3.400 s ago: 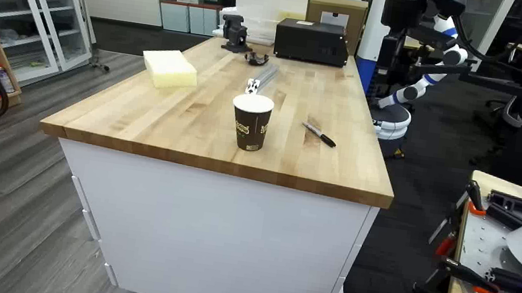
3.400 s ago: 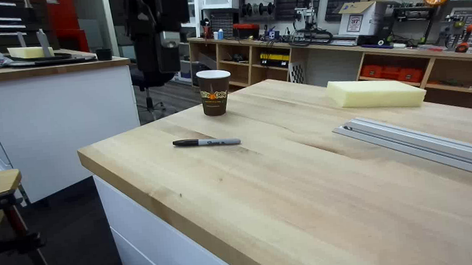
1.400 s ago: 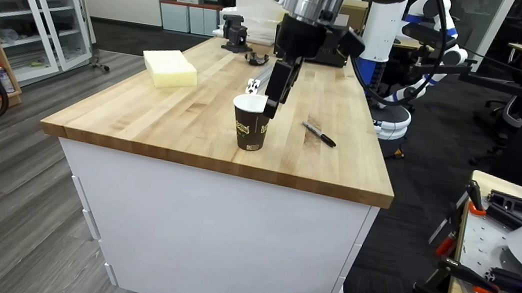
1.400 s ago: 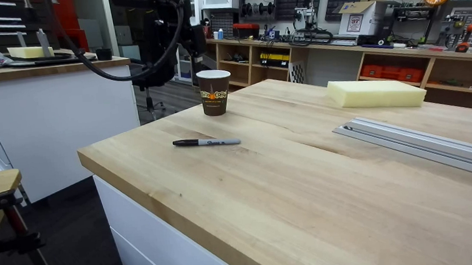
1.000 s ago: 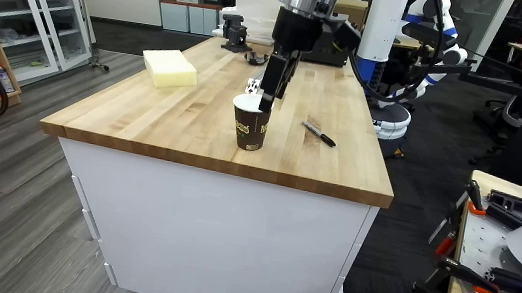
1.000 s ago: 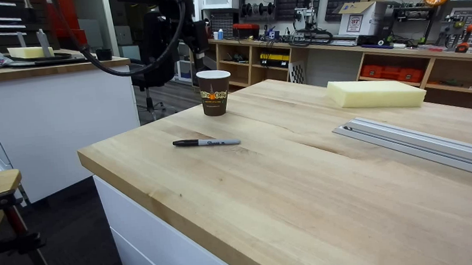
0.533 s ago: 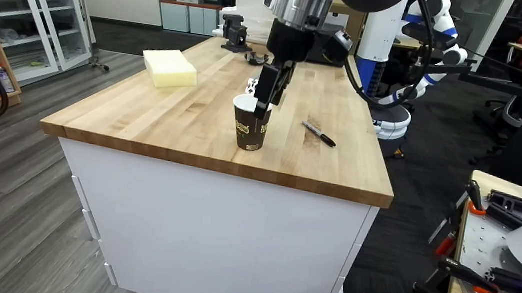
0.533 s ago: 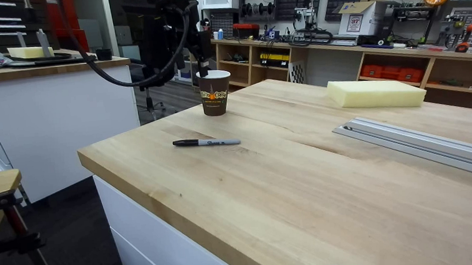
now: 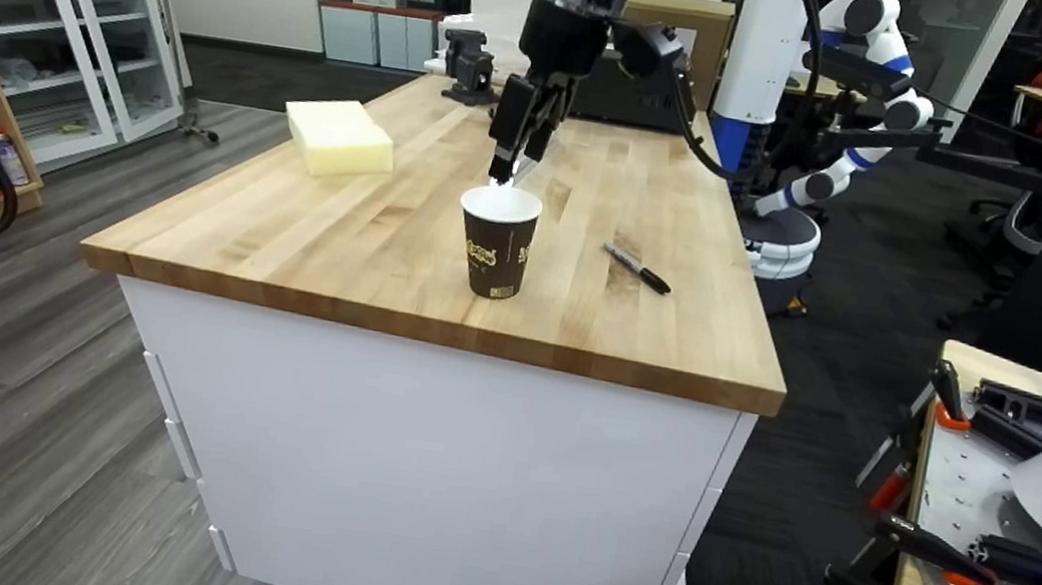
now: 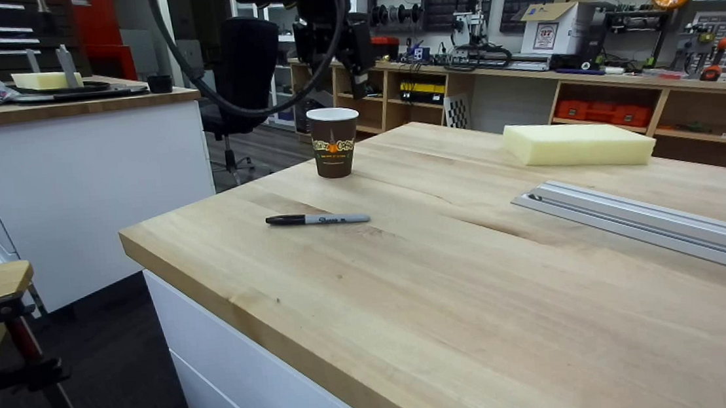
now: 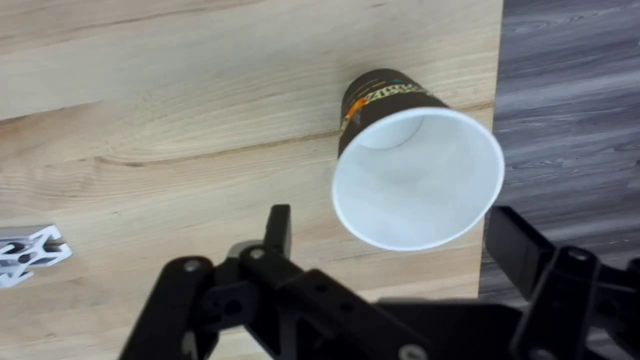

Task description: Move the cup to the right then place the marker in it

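Note:
The dark brown paper cup with a whitish rim stands upright on the wooden table near its front edge, in both exterior views (image 9: 495, 259) (image 10: 334, 147). It also shows in the wrist view (image 11: 420, 180), white inside and holding nothing. The marker, grey with a black cap, lies on the table a short way from the cup (image 9: 637, 268) (image 10: 318, 219); it is out of the wrist view. My gripper (image 9: 518, 166) is above and behind the cup, also seen higher than its rim (image 10: 361, 89). In the wrist view the gripper's fingers (image 11: 392, 225) are wide apart with nothing between them.
A pale yellow foam block (image 9: 339, 143) lies at the table's side. A silver aluminium profile (image 10: 648, 228) lies behind the cup, its end visible in the wrist view (image 11: 30, 256). A black vise (image 9: 470, 69) and black box (image 9: 598, 91) stand at the back. The table edge (image 9: 436, 327) is close to the cup.
The arm came in over the table and lowered to the cup's rim, then rose and moved back from it. The cup has shifted slightly since half a second ago. The marker has not moved.

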